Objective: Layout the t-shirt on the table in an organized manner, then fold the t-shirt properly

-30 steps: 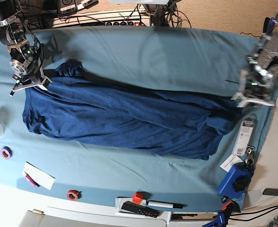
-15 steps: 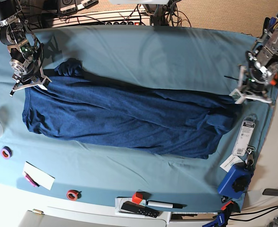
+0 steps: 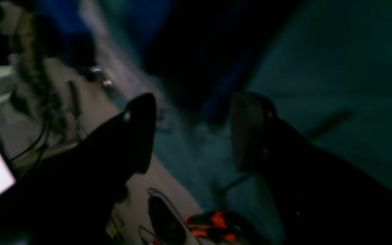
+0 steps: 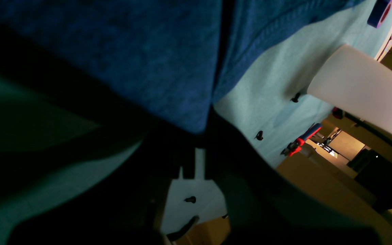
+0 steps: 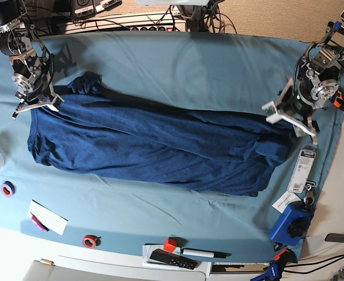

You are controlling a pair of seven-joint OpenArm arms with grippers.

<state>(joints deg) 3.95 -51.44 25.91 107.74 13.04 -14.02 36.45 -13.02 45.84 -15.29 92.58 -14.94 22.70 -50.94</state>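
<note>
Since a moment ago my left tool (image 5: pixel 290 116) has swung in over the shirt's edge, and its jaws now stand wide apart, holding nothing. My right tool (image 5: pixel 36 103) has not moved; it is pinched tight on a corner of the blue t-shirt (image 5: pixel 160 146). I see the shirt lying long and bunched across the middle of the desk (image 5: pixel 177 64), with one sleeve crumpled near that corner.

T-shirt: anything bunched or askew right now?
Yes. The t-shirt lies diagonally across the table, long creases along it, and a sleeve is crumpled beside the right gripper, which pinches that corner.
</note>
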